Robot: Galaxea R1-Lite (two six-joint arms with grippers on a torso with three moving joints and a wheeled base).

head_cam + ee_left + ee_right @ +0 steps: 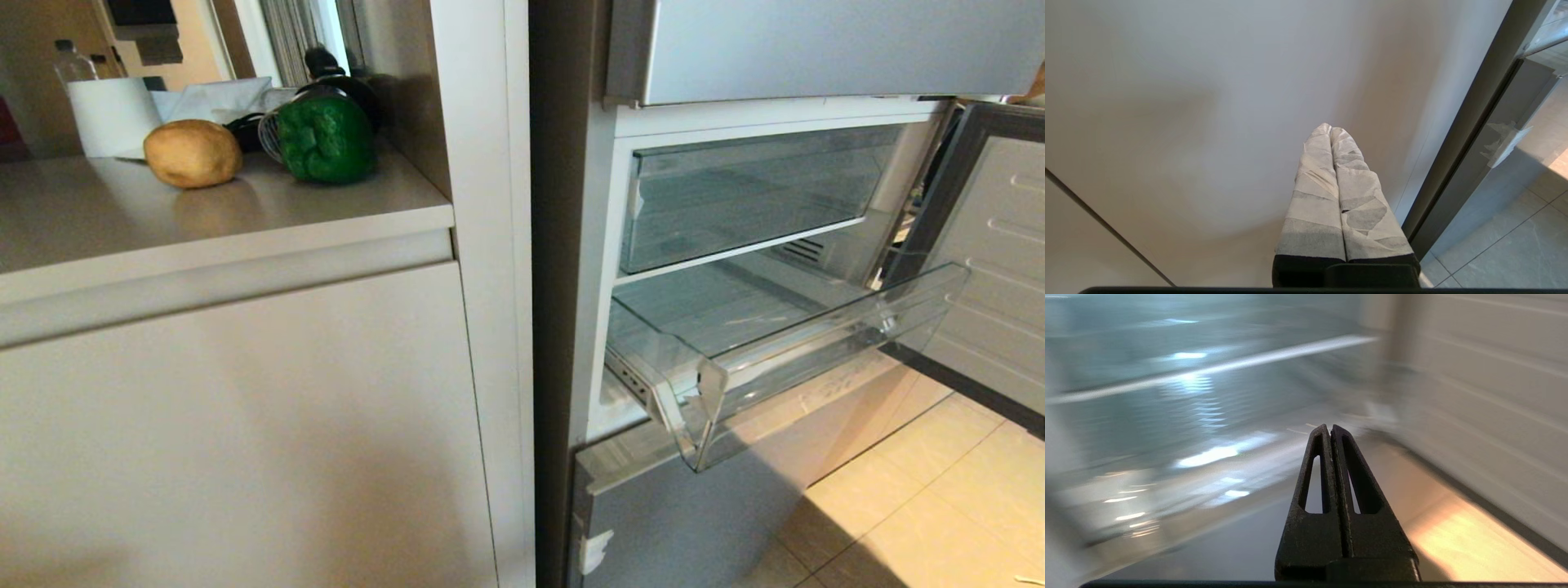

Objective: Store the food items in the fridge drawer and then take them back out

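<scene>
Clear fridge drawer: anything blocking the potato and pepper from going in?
Nothing visible. The clear plastic fridge drawer is pulled out, nothing seen inside; the tan potato and glossy green bell pepper sit on the beige counter.

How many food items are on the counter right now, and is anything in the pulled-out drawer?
2. The potato and green pepper sit side by side on the counter. The clear drawer looks empty.

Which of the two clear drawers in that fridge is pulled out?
The lower clear drawer: it juts out over the floor with its front tilted forward. The upper clear drawer sits pushed back inside its compartment.
</scene>
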